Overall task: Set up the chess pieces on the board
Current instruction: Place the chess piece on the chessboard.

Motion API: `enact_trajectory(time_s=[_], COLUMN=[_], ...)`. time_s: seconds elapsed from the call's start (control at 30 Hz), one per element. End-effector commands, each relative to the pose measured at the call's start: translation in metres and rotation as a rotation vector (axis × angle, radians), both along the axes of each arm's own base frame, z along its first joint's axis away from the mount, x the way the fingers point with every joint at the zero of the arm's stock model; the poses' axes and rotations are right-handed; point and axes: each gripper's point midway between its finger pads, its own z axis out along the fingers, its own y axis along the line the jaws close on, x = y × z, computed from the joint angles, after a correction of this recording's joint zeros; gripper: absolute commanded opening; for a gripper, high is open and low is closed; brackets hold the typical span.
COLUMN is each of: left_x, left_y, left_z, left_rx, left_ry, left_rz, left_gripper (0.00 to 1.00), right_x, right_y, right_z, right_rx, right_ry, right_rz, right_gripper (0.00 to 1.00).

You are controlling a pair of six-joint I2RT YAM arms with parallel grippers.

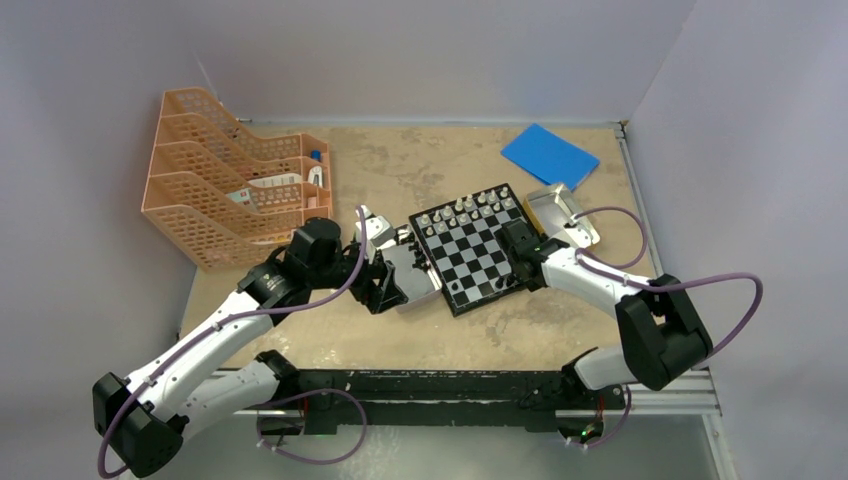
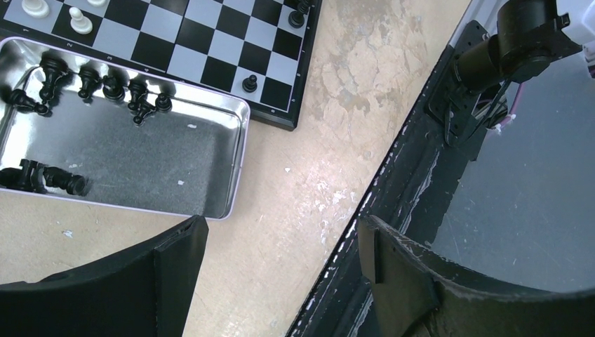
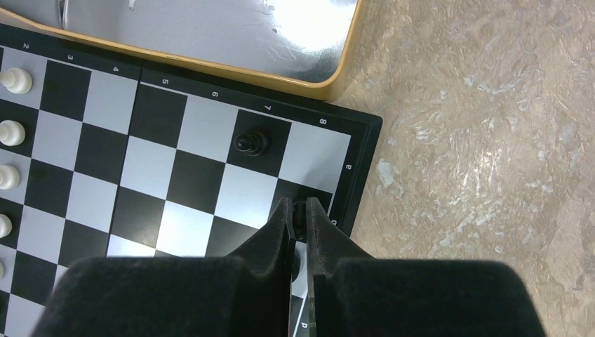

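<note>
The board (image 1: 470,250) lies mid-table, with white chess pieces (image 1: 465,207) lined along its far side. My right gripper (image 3: 299,210) is shut on a black piece (image 3: 299,215) that stands at the board's (image 3: 175,175) corner square. A black pawn (image 3: 250,142) stands one row away, and white pawns (image 3: 14,81) show at the left edge. My left gripper (image 2: 281,246) hangs open and empty over bare table beside the silver tin (image 2: 140,154). Several black pieces (image 2: 105,88) lie in that tin. One black pawn (image 2: 250,83) stands near the board's (image 2: 210,42) edge.
A gold-rimmed tin (image 1: 560,212) sits right of the board and a blue pad (image 1: 550,155) lies behind it. An orange stacked tray rack (image 1: 230,190) stands at the back left. The black base rail (image 2: 393,210) runs along the table's front edge.
</note>
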Motion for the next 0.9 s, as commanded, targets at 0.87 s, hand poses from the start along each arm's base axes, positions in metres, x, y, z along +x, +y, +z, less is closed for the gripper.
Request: enact_trajectory(time_s=[0.87], left_x=[-0.002], left_y=[-0.0077], left_z=[0.0161], left_rx=[-0.037], left_ry=[-0.019], left_rz=[-0.054], left_gripper=[0.79], right_x=[0.0083], right_y=[0.0043], right_z=[0.0068], right_rx=[0.024], right_ry=[-0.022], right_rz=[-0.02], right_gripper=[0.19])
